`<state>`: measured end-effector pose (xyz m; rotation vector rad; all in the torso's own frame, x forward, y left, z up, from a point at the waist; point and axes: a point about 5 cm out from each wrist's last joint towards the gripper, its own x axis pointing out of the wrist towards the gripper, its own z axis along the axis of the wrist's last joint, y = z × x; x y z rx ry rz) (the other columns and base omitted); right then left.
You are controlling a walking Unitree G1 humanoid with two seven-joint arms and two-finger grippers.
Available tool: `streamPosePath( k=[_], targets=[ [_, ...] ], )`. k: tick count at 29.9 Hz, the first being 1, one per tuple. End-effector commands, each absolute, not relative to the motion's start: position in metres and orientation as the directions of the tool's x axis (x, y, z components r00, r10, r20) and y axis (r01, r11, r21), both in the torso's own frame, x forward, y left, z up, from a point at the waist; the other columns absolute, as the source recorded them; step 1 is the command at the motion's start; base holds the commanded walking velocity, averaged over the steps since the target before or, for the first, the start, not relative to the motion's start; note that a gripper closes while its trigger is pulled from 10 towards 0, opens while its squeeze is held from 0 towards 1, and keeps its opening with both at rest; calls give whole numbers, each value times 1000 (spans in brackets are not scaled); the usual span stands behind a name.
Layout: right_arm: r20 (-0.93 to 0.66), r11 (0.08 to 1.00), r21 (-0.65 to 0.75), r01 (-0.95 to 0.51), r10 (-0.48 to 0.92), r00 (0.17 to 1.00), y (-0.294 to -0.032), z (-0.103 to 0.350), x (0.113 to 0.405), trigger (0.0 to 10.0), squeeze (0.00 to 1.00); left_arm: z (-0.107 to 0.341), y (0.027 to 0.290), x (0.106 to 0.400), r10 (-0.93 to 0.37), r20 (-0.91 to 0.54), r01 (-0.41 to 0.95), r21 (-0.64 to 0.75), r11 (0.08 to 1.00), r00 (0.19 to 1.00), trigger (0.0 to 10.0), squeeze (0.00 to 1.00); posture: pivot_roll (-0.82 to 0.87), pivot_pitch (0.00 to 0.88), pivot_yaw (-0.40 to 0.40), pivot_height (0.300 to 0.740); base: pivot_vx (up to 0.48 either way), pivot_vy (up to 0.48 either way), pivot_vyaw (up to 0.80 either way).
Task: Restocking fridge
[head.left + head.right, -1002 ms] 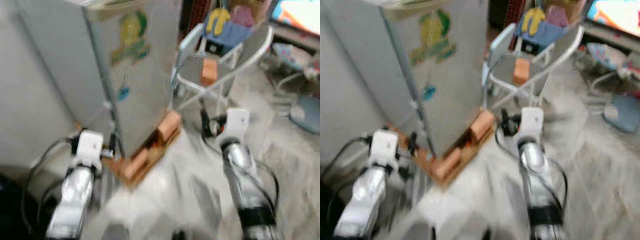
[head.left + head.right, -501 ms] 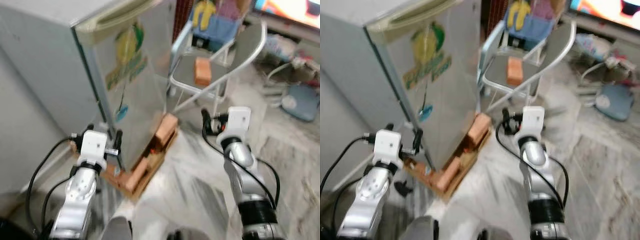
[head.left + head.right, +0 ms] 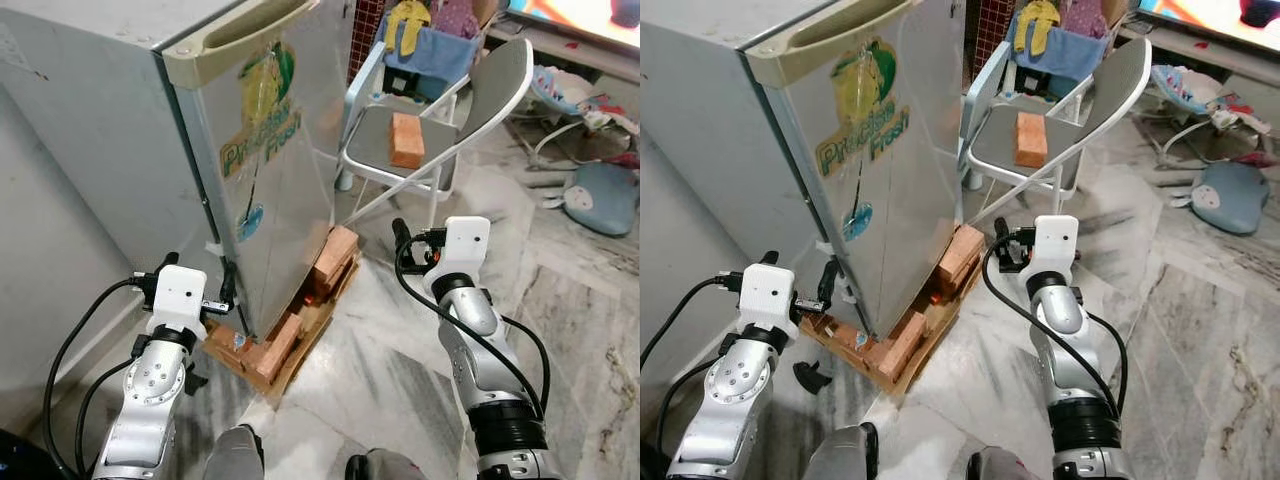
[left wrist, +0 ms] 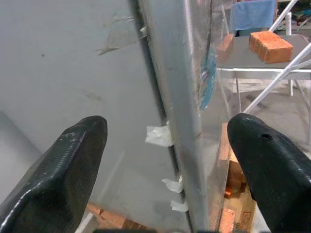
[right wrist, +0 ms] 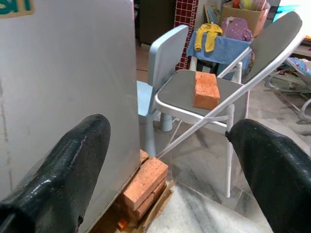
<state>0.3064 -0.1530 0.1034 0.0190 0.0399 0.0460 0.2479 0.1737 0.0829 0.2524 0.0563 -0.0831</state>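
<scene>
One fridge, two chairs, one brick on the seat

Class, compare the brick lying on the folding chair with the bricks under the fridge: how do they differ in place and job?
The brick on the chair lies alone on the grey seat of the folding chair, bearing nothing. The bricks under the fridge sit low on a sheet of cardboard and prop up the fridge. Both are orange-red blocks of like shape.

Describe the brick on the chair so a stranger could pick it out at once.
Right of the silver fridge stands a grey folding chair. One orange brick lies alone on its seat, unlike the bricks stacked on the floor under the fridge.
</scene>
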Motion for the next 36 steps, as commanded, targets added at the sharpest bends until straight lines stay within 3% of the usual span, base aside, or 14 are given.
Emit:
streamPosePath(
  k=[1,12,27,36],
  targets=[
    [-33,999,18,-48,49,998,-152,106,308,10000,0,82,176,247,-70,-73,87,255,963,995,10000,0,128,119,-64,740,0,480,0],
    [-34,998,10,-54,55,998,-151,107,310,10000,0,84,173,248,-72,-58,84,251,964,996,10000,0,130,116,-72,740,0,120,0],
    [-53,999,12,-45,46,998,-151,103,306,10000,0,86,170,249,-94,-47,103,254,962,994,10000,0,129,125,-66,740,0,0,-796],
    [-58,999,8,-43,43,997,-151,101,302,10000,0,91,168,251,-118,-28,122,259,958,993,10000,0,128,135,-57,740,0,0,-48]
  ],
)
